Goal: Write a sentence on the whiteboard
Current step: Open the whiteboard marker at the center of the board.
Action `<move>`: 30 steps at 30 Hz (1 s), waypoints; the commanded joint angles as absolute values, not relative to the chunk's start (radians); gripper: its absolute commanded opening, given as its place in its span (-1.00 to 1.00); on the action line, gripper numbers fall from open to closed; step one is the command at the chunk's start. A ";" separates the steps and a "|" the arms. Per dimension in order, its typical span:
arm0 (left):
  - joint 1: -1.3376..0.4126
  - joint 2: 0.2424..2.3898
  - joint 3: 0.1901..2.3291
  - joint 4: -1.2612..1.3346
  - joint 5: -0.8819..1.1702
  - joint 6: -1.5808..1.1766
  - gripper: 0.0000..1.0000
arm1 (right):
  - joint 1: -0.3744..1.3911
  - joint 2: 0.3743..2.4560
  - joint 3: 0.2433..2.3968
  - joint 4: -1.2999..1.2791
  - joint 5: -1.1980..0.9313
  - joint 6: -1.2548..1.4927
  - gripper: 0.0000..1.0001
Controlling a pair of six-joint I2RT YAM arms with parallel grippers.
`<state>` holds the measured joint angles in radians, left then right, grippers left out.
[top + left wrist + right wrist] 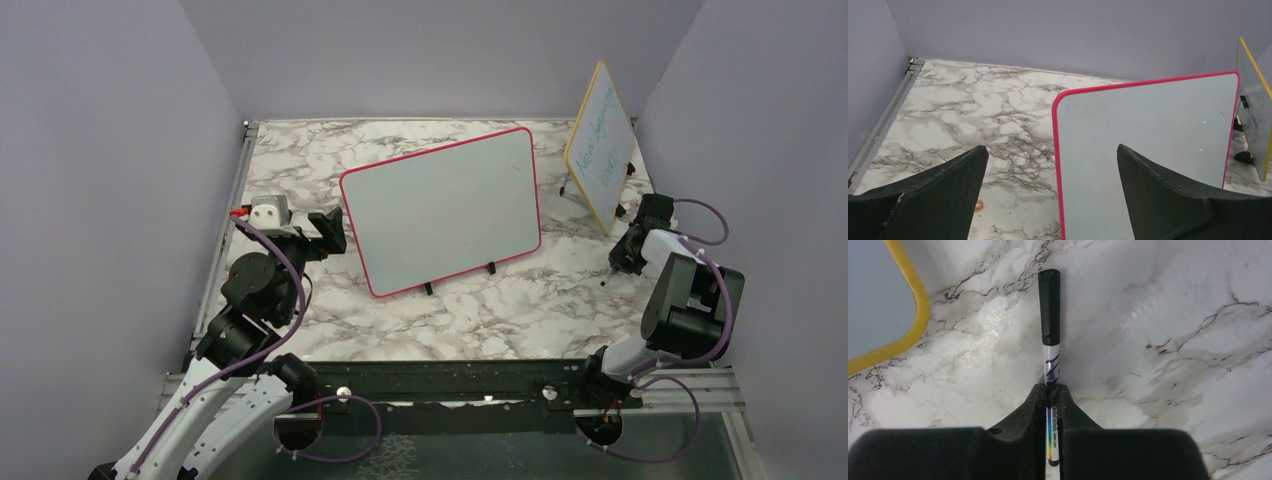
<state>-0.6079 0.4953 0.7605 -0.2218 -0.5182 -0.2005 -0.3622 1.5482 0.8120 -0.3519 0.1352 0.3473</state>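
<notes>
A capped marker (1049, 305) is clenched in the jaws of the right gripper (1050, 390), near the desk's (500, 320) right edge beside the yellow-framed board (600, 145). The whiteboard (440, 210) is propped mid-desk on its feet. The left gripper (328, 232) is held at its left edge, jaws released wide, with bare marble seen in front.

The middle of the table (500, 320) is blocked by the propped whiteboard (440, 210); bare marble is left in front of it and behind it. The far right corner is taken by the yellow-framed board (598, 150), near the right wall (760, 150); a narrow gap is left between the boards
</notes>
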 commanded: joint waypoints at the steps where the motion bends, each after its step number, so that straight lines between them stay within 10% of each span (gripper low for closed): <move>1: -0.597 0.492 0.764 -0.194 -0.437 -0.190 0.98 | -0.368 1.533 0.774 -0.370 0.069 0.349 -0.91; 30: -0.564 0.748 0.836 -0.167 0.104 -0.209 0.98 | -0.045 0.904 0.761 -0.582 -0.374 0.301 -0.99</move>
